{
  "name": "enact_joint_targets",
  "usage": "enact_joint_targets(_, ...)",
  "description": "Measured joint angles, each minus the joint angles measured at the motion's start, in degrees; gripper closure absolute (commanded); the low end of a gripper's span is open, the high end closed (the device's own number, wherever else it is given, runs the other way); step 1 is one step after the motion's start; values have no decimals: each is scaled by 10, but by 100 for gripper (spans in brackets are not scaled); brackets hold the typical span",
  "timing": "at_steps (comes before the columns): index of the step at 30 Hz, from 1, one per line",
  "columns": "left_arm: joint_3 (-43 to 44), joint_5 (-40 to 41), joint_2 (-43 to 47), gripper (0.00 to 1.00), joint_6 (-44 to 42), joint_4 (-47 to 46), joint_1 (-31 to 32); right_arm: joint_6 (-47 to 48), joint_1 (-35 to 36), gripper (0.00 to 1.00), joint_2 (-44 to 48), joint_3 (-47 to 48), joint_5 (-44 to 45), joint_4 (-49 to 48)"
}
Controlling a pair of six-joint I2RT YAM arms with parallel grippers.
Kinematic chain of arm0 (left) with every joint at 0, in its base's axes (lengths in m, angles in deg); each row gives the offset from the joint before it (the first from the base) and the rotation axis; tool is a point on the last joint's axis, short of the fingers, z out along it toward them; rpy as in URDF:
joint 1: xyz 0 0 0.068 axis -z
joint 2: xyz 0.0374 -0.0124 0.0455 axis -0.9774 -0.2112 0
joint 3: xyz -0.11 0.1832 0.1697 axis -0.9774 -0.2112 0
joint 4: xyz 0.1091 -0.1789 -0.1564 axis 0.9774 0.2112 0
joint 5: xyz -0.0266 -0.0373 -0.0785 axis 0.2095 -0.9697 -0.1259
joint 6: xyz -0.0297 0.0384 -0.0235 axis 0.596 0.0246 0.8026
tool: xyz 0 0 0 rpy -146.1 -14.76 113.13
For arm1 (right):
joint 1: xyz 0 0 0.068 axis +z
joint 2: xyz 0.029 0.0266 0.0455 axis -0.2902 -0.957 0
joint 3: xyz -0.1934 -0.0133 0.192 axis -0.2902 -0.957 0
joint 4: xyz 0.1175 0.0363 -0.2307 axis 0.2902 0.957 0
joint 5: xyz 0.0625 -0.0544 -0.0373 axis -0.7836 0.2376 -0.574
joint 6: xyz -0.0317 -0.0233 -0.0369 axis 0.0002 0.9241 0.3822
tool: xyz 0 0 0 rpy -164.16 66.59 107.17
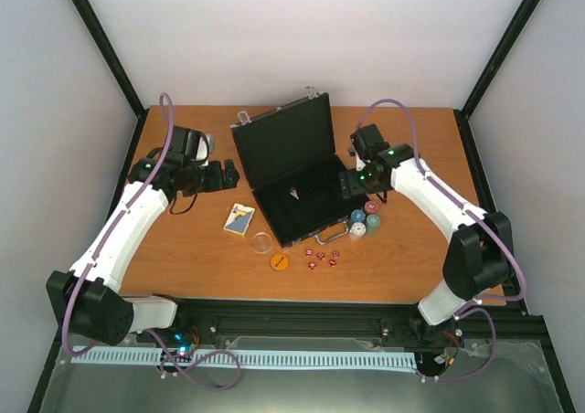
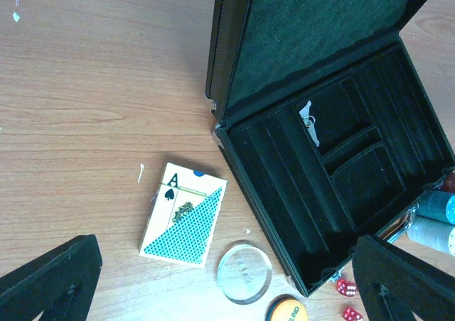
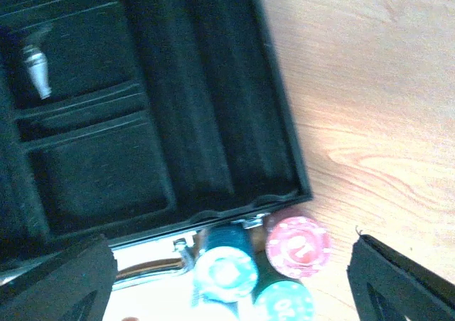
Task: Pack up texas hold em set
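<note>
- None of the pieces sits in the briefcase (image 1: 291, 171) yet; it lies open mid-surface.
- Chip stacks (image 3: 298, 244) stand just beside its handle edge, under my right gripper (image 3: 231, 278), which is spread wide and empty.
- My left gripper (image 2: 227, 285), equally wide, hovers near the card box (image 2: 185, 221).
- Next, I judge: lower onto one stack and close.
</note>
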Motion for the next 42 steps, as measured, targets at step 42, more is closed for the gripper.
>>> enact_joint_targets(42,-7,-3,-50,0,-19,0,0,-32,-99,28,-115,-62,9,-21)
